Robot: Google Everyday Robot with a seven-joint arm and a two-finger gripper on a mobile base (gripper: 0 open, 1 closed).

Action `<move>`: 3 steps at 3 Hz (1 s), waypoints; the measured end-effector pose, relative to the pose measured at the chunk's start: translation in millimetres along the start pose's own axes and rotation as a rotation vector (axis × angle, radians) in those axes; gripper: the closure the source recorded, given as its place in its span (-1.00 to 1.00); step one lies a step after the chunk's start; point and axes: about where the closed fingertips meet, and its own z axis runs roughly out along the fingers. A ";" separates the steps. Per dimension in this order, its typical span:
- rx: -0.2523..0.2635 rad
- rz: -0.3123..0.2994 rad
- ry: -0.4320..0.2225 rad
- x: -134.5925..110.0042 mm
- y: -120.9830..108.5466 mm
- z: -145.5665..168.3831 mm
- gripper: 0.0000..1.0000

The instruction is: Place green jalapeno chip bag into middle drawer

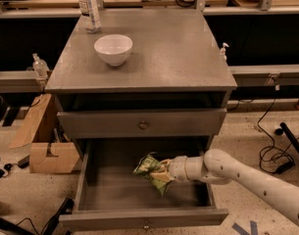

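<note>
What I have to get right now is the release. The wide grey middle drawer [110,195] is pulled out nearest the camera, its bare flat floor showing between low side walls. I should let the bag go close to that floor, so that it lies flat and neither catches on the front wall nor sticks up where the drawer above could snag it. I judge the spot good: a little right of the floor's middle and well inside every wall.

My gripper [162,173] reaches in from the right, over the drawer's right wall, at the end of my white arm [247,177]. Its fingers are opening on the small wrinkled green jalapeno chip bag [146,164], letting go of its right end. The rest of the bag sticks out to the left and one corner hangs down. Whether that corner touches the floor I cannot tell.

Farther back and above, the grey knobbed drawer front [100,125] is closed. On the grey cabinet top [188,58] sit a white bowl [113,48] and, at the far left corner, a clear plastic bottle [88,9].
</note>
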 end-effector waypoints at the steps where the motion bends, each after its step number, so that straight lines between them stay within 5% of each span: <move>1: -0.005 0.000 -0.001 -0.5 1.6 2.4 -0.44; 2: -0.009 0.000 -0.001 -0.8 2.8 4.1 -0.90; 3: -0.011 0.000 -0.002 -1.1 3.6 5.3 -1.00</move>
